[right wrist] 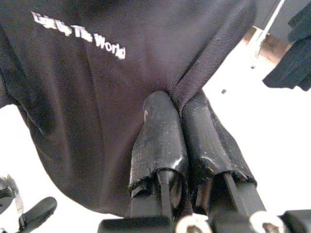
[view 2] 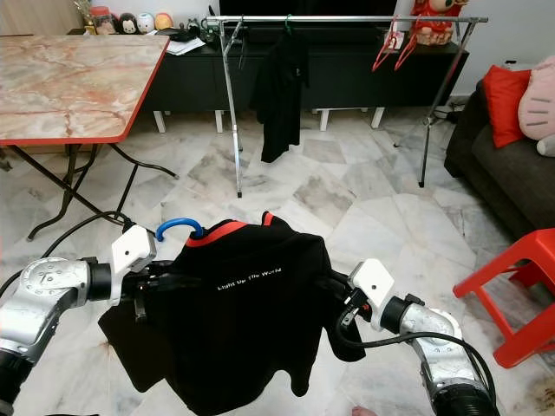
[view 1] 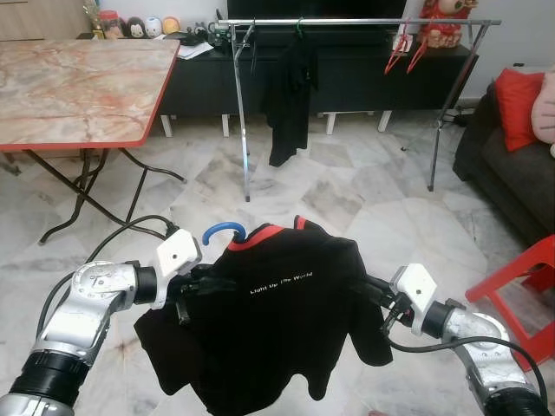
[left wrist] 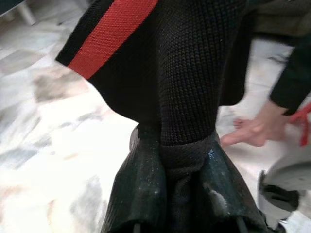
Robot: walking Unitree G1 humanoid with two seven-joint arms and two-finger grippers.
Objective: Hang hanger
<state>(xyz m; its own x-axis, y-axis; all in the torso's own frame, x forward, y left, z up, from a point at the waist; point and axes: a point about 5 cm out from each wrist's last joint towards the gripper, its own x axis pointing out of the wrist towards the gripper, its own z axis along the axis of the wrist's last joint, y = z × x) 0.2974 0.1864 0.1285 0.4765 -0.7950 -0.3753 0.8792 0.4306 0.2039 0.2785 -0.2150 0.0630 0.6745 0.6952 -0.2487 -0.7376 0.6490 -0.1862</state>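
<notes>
Left eye view has the shirt, black with a red collar band and white lettering, held up between the two arms at 6 o'clock, low in the frame. It sits on a hanger whose blue hook pokes up at the shirt's 11 o'clock, just above the left arm's white housing. The left claw is pinched closed on a fold of the black knit at the shirt's 9 o'clock side; in the left wrist view the cloth is squeezed between the two black fingers. The right claw is clamped on the shirt's hem at its 3 o'clock side, fingers nearly together with a ridge of fabric caught between them. Beyond the shirt, at 12 o'clock across the marble floor, stands a metal rack with a black garment hanging from its rail and red hangers further along toward 1 o'clock. The shirt is well apart from the rack. A bench with a marbled top and red edge stands at 10 o'clock, a dark sofa with a red cushion at 3 o'clock, and a red stool at 4 o'clock near the right arm. A person's hand shows in the left wrist view beyond the shirt, low over the floor.
</notes>
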